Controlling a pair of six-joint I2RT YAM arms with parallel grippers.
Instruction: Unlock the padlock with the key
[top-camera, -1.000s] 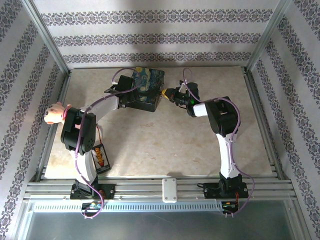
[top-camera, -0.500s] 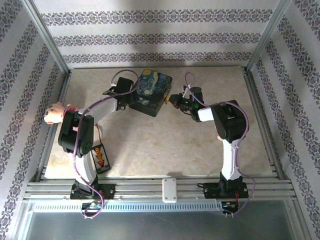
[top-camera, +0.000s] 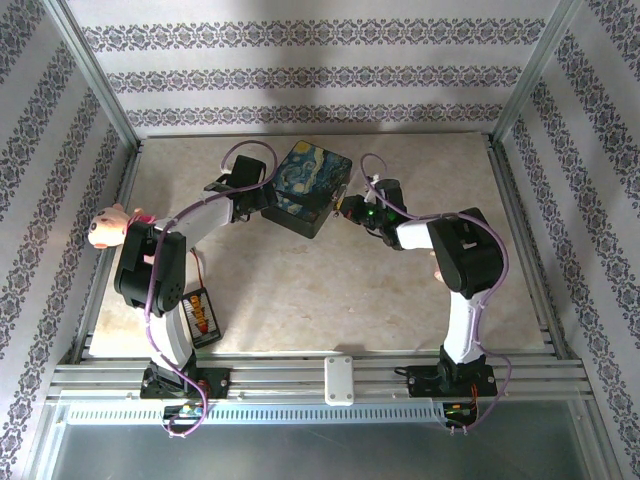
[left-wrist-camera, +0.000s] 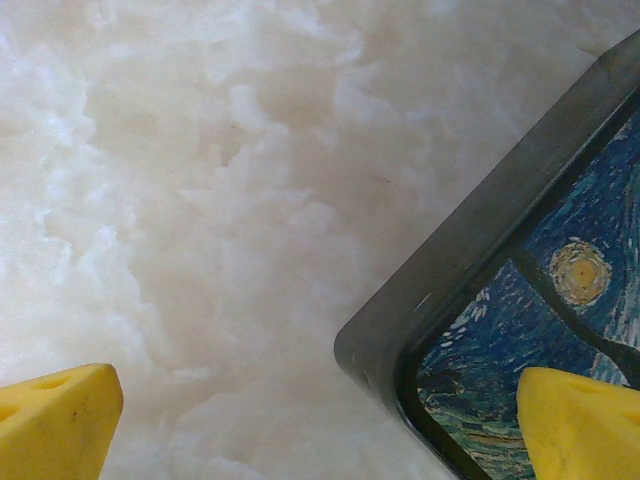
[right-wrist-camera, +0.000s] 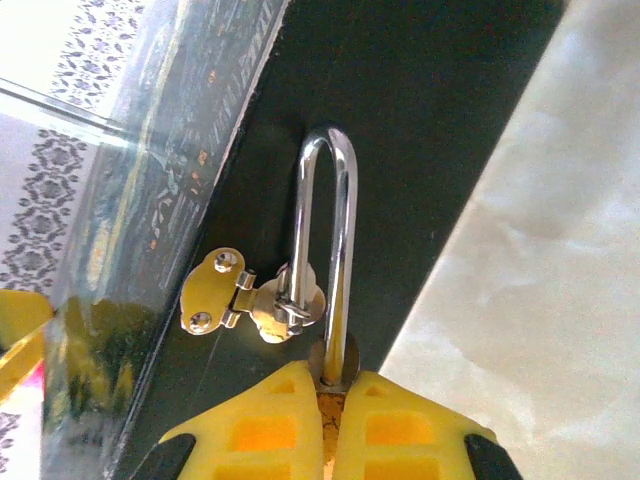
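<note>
The dark starry-night box (top-camera: 312, 185) lies turned at an angle at the back of the table. On its dark side wall (right-wrist-camera: 400, 120) the padlock's silvery shackle (right-wrist-camera: 328, 230) runs through the brass latch (right-wrist-camera: 225, 292). My right gripper (right-wrist-camera: 332, 378) is shut on the padlock's brass body, which is mostly hidden between the yellow fingers. It sits at the box's right side (top-camera: 345, 207). My left gripper (left-wrist-camera: 320, 400) is open, straddling a box corner (left-wrist-camera: 400, 350), at the box's left side (top-camera: 262, 196). The key is hidden.
A pink pig toy (top-camera: 105, 226) rests by the left arm's elbow. A small black and orange object (top-camera: 201, 313) lies on the table near the left base. Aluminium rails (top-camera: 300, 378) border the marbled tabletop (top-camera: 330, 290).
The box has turned and slid a little to the right and nearer. The right gripper moved with it. The right arm's elbow has swung out to the right.
</note>
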